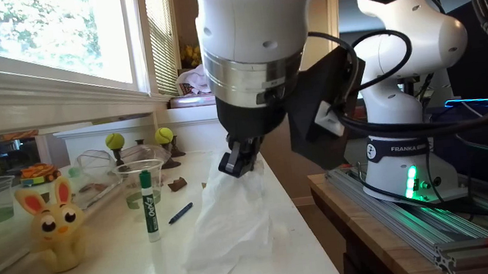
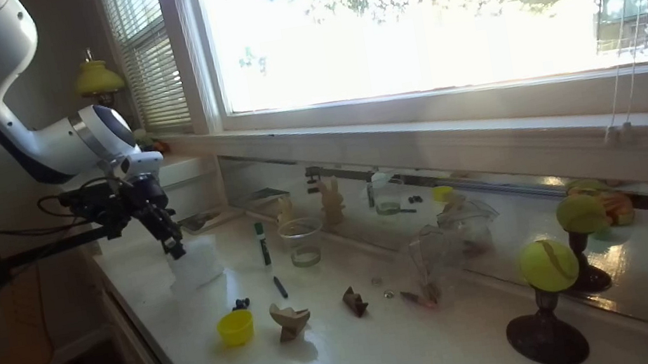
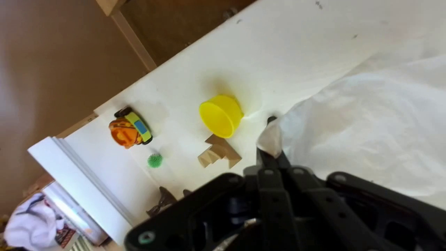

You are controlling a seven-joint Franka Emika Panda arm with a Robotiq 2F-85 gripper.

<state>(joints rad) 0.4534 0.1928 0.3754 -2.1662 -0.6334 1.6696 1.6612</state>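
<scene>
My gripper [image 3: 274,157] is shut on a corner of a thin white sheet [image 3: 366,136], cloth or tissue. The pinched corner folds over the fingertips in the wrist view and partly hides them. In an exterior view the sheet [image 1: 235,220] drapes from the gripper [image 1: 243,167] down over the white counter; what lies under it is hidden. Left of the fingers in the wrist view are a yellow cup [image 3: 222,116] and a folded brown piece [image 3: 220,152]. A small dark object [image 3: 271,119] peeks out by the sheet's edge.
Beside the sheet stand a green Expo marker [image 1: 149,207], a blue crayon lying flat [image 1: 181,213], a clear cup [image 1: 139,178] and a yellow bunny [image 1: 59,229]. A tennis ball on a dark stand [image 2: 544,322] rises nearer the camera. A mirror [image 2: 361,215] lines the counter's window side.
</scene>
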